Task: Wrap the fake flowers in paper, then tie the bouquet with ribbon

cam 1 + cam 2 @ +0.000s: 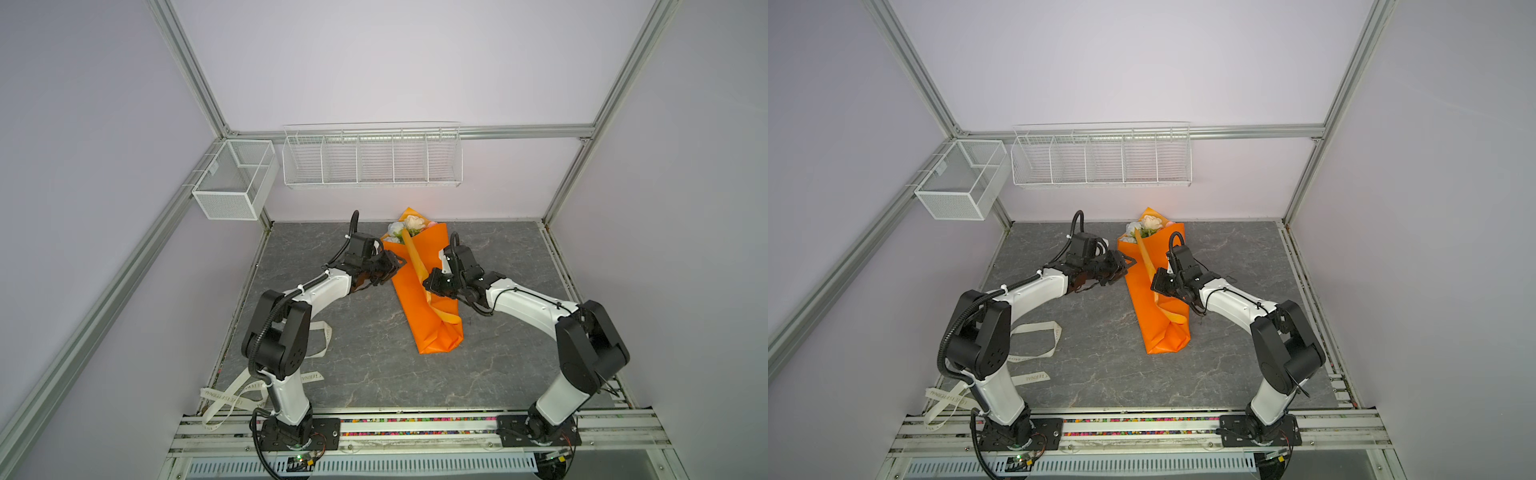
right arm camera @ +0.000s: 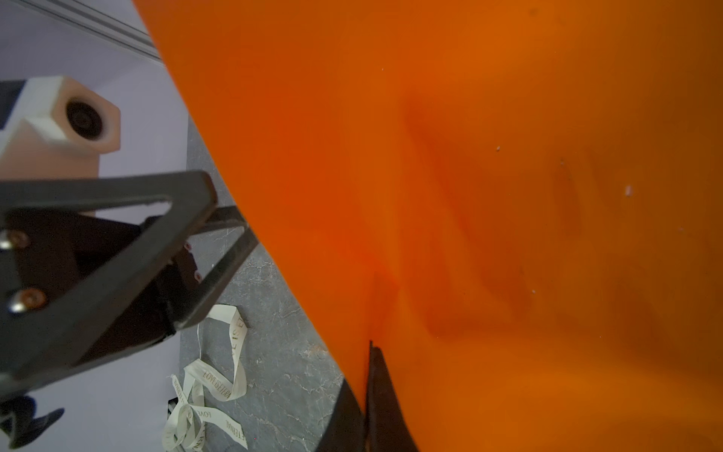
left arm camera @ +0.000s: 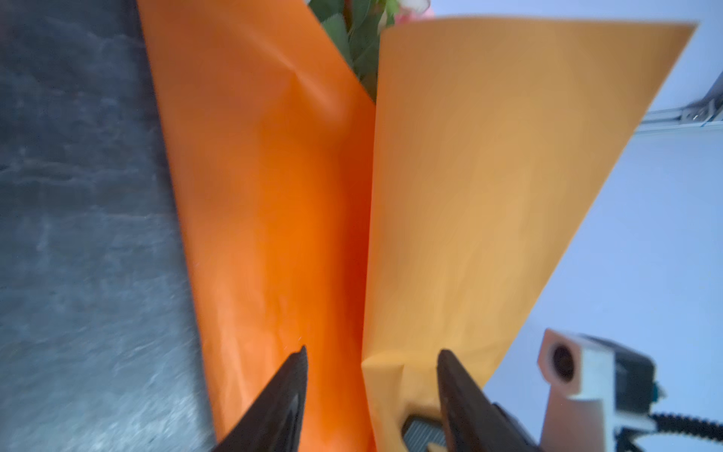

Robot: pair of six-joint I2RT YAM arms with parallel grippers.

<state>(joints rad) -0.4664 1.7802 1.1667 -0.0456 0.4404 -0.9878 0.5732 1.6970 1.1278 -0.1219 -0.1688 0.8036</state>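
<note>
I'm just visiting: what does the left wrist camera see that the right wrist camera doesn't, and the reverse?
Only the left wrist view: green leaves and a pink flower peeking out of the orange paper.
Only the right wrist view: the cream ribbon with printed lettering, lying loose on the table, and the right gripper shut on the orange paper.
Both: the orange paper, the grey table, and the left gripper, open at the paper's edge.
</note>
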